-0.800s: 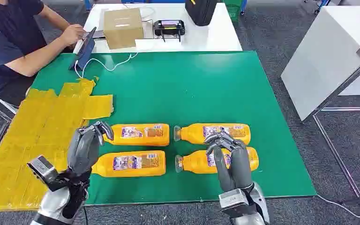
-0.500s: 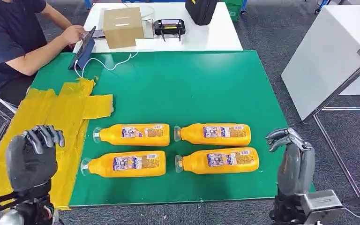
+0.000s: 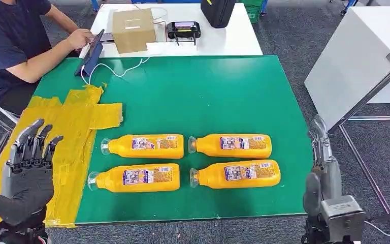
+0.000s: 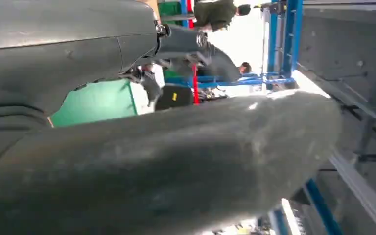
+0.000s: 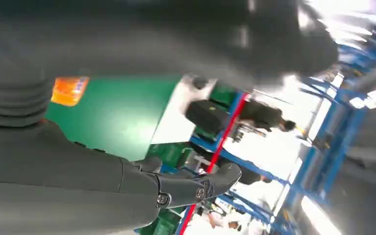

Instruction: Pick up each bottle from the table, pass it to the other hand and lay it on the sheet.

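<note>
Four labelled bottles, text illegible

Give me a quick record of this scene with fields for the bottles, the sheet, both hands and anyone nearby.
bottles: four orange bottles lying on the green table, two rows of two, caps toward the yellow sheet
sheet: left part of the table, no bottle on it
left hand: open, fingers spread, above the sheet's near edge
right hand: open, past the table's right edge
person: seated at the far left corner
</note>
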Motion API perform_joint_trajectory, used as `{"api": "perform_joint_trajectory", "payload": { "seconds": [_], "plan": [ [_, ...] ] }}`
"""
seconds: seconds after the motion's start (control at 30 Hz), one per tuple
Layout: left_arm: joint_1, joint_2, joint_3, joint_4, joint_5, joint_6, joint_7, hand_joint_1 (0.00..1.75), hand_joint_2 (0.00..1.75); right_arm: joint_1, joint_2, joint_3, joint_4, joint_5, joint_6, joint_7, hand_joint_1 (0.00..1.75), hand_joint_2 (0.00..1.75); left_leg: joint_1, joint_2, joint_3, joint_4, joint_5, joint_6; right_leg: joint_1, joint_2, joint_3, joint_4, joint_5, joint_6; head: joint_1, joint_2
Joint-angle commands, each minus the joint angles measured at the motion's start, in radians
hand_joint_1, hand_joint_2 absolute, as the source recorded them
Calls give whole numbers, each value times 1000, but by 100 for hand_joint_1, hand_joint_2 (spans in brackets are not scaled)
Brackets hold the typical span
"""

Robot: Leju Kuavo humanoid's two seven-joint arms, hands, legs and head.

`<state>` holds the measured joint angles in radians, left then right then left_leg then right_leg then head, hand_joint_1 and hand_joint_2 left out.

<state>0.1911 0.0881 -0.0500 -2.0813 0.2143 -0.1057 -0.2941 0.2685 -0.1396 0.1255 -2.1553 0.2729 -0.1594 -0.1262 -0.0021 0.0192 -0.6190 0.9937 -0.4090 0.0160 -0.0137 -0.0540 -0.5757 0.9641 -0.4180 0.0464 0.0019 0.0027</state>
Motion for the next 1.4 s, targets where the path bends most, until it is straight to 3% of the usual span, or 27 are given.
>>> {"api": "perform_joint_trajectory", "payload": {
  "seconds": [0.03,0.1,0.37,0.7,0.93,1.17,1.4],
  "plan": [
    [-97,-34,-52,61,-88,-1,79,0,0,-254,-70,259,202,397,78,178,0,175,2,4,8,0,-3,-2,1,12,7,-1,0,-3,0,0],
    [-121,-37,-62,77,-114,-4,94,0,0,-319,-59,328,251,437,100,214,0,175,2,4,6,-1,-1,-2,1,10,4,-2,2,-2,0,0],
    [-231,-46,-127,152,-90,-61,138,0,0,-561,-31,524,473,322,249,323,0,175,2,3,6,-1,3,-1,1,8,5,-1,3,-4,0,0],
    [-244,-45,-140,161,-96,-64,144,0,0,-557,-15,554,509,310,251,339,0,175,1,0,3,-1,4,0,1,3,3,0,3,-3,0,0],
    [-307,-48,-172,198,-92,-76,162,0,0,-651,-9,690,667,192,329,367,0,175,1,0,4,-1,4,0,1,5,3,0,3,-4,0,0],
    [-323,-50,-189,223,-76,-82,168,0,0,-693,-19,758,725,167,339,378,0,175,2,0,5,-1,3,0,1,5,5,-1,2,-3,0,0],
    [-354,-53,-205,252,-64,-94,172,0,0,-799,25,861,829,155,396,401,0,175,1,1,5,0,2,-1,1,7,4,1,2,-4,0,0]
  ]
}}
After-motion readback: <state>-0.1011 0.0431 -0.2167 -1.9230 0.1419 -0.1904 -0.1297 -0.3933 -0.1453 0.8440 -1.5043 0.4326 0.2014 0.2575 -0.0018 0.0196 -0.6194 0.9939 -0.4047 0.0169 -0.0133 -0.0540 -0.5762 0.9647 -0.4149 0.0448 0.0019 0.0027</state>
